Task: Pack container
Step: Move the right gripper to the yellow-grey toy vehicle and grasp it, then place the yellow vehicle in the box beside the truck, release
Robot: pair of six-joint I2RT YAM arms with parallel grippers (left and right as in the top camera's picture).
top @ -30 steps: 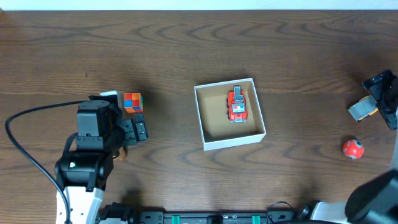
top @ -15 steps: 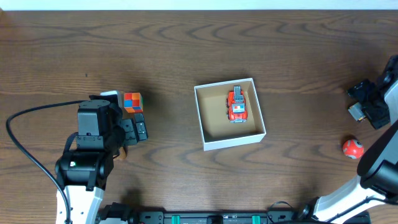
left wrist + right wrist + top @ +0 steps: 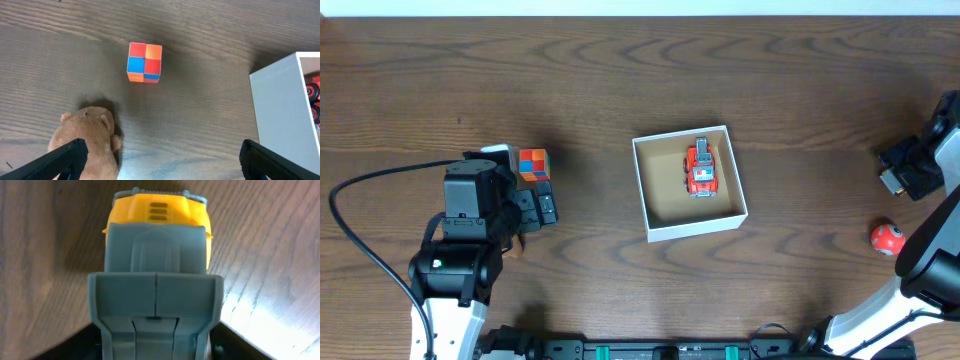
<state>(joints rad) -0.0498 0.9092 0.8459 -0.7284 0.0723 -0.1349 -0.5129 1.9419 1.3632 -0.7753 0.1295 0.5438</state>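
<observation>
The container, a white-walled square box with a tan inside, stands mid-table and holds a red toy truck. Its white wall shows in the left wrist view. My left gripper is open and empty, well above the table. A brown plush toy lies at its left finger and a multicoloured cube lies ahead of it. My right gripper at the far right is closing on a grey and yellow toy truck, which is low over the table.
A red ball lies at the right, near the front of my right gripper. A black cable loops to the left of the left arm. Dark wood table top lies all round the container.
My right gripper has moved left and down over the grey and yellow toy truck and now covers it from above. The left arm has not moved.
</observation>
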